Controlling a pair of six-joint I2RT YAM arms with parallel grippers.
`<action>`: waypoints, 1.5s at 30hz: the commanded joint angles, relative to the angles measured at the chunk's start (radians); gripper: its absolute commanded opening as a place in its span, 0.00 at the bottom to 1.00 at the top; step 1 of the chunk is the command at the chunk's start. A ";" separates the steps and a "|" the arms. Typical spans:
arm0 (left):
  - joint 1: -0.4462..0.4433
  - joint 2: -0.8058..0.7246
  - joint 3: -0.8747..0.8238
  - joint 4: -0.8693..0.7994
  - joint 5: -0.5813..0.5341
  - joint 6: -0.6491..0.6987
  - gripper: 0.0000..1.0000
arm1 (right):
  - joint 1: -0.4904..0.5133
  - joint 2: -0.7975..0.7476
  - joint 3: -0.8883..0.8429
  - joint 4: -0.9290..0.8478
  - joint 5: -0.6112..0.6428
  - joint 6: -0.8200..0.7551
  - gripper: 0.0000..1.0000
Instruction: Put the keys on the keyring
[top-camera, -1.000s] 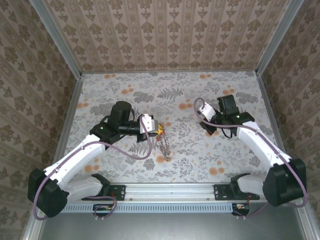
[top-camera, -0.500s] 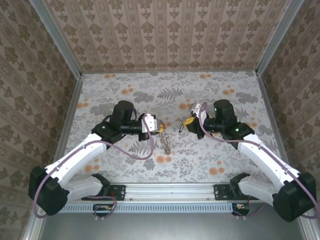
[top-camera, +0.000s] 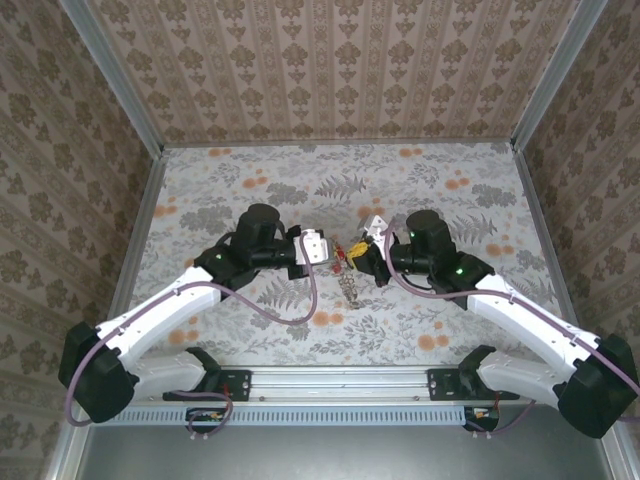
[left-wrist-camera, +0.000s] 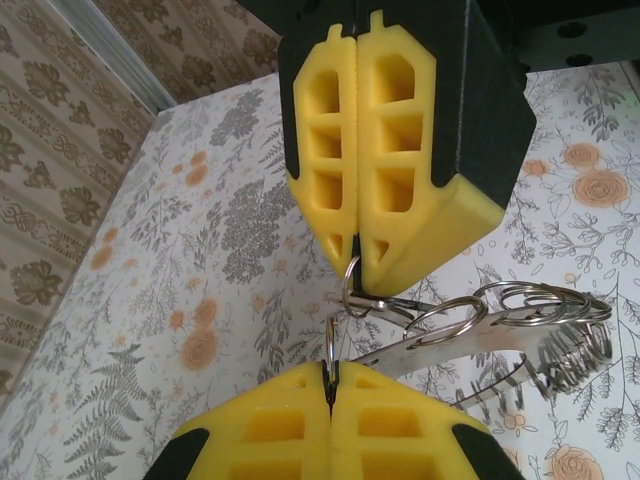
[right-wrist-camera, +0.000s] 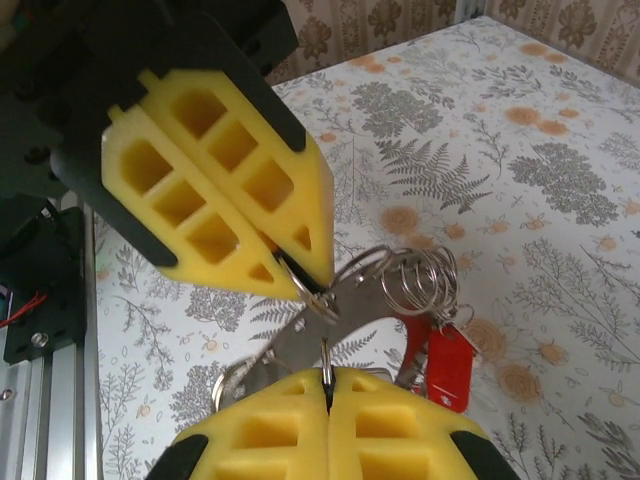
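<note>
Left end effector is shut all the way, with its yellow fingers pressed flat together. The tips nip a thin silver loop of the keyring. Right end effector is the same: fully closed, tips clamped on a small loop of that ring bunch. The two sets of tips sit nose to nose, just apart, with metal strung between them. Can't tell whether both have one ring or two linked ones.

Rings: the silver cluster fans out in stacked coils to one side. One flat blade lies across between the two grips. Right wrist view has one red tag dangling under the coils.

Top view: the bundle is held off the desk, over its middle, and the rings trail from the grip toward the near edge. Left arm and right arm reach in from the near corners and meet at the centre. Desk top is a floral print. Patterned walls stand along the far, left and right edges.
</note>
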 joint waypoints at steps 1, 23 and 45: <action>-0.009 0.001 0.011 0.048 -0.019 -0.015 0.00 | 0.011 0.016 -0.008 0.066 0.020 0.031 0.00; -0.023 0.016 0.015 0.048 -0.049 -0.017 0.00 | 0.036 0.063 -0.005 0.113 0.097 0.128 0.00; -0.025 -0.028 -0.044 0.154 0.047 -0.004 0.00 | -0.028 0.070 -0.029 0.144 0.019 0.239 0.00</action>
